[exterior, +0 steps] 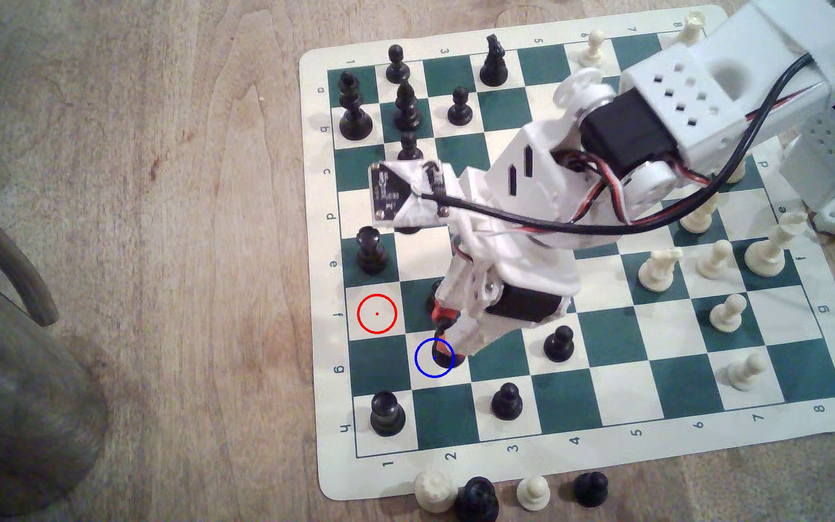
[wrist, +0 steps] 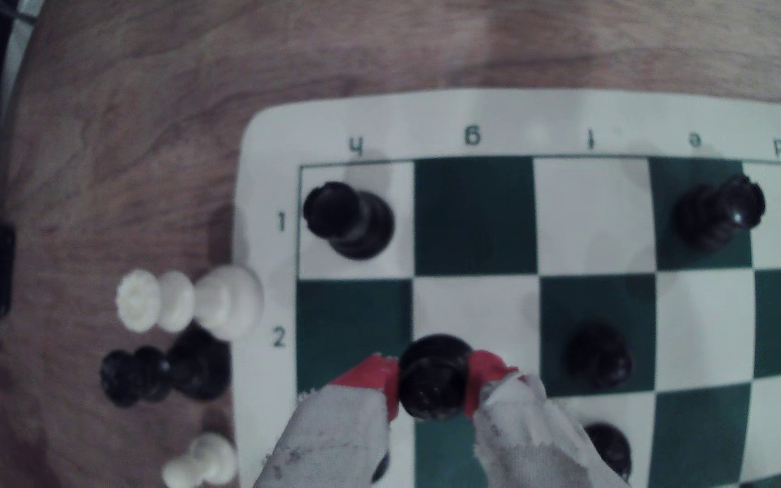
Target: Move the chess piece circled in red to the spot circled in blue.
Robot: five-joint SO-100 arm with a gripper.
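While the gripper [wrist: 432, 385] clamps it, the chess piece [wrist: 433, 375] — glossy, black, round-topped — stands upright.

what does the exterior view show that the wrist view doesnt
The exterior view alone shows the red ring on a bare cream square, the blue ring around the piece's base, and the white pieces on the board's far side.

The wrist view alone shows the red fingertips pressed against both sides of the black chess piece.

Both show the gripper over the g2 square, the corner rook, and captured pieces lying off the board.
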